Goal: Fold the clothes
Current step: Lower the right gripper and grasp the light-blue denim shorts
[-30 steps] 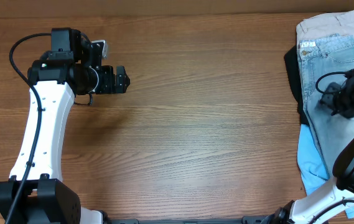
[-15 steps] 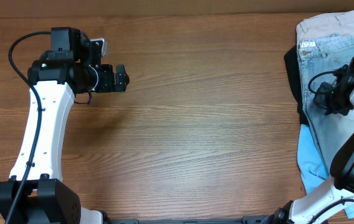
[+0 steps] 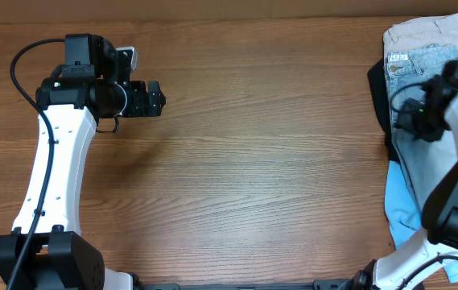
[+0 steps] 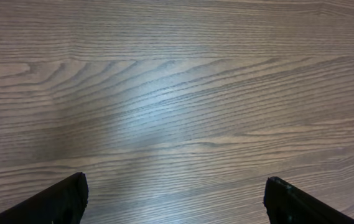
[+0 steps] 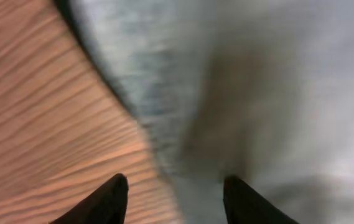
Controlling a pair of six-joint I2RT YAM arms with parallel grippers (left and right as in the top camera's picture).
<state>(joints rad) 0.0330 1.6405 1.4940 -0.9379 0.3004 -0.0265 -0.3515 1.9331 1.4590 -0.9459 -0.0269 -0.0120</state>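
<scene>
1. Currently, the clothes lie in one pile at the right edge of the table [image 3: 253, 161], and none is spread on the open wood; the folding is judged not yet begun
2. The denim shorts [image 3: 426, 68] lie uppermost, with the waistband label [image 3: 398, 58] toward the far side, overlapping the beige shorts [image 3: 422, 31] beyond them; a black garment [image 3: 379, 89] shows along their left side and a sky-blue garment [image 3: 402, 201] along the near side
3. The right gripper [image 3: 410, 121] hangs over the denim shorts, near their left edge; its wrist view is blurred, yet the two fingers [image 5: 116, 196] show spread apart with only denim and a strip of wood below them, so the jaws stand open and carry nothing
4. This position is judged to serve a pick of the uppermost garment at its edge, so that it can be drawn onto open wood
5. The left gripper [image 4: 177, 198] is held over bare wood at the far left, well apart from the pile; its fingers [image 4: 65, 199] stand wide apart and empty, judged a waiting post clear of the working area
6. Count: one pile of four visible garments (one denim, one beige, one black, one sky-blue); two grippers, both open; one table
</scene>
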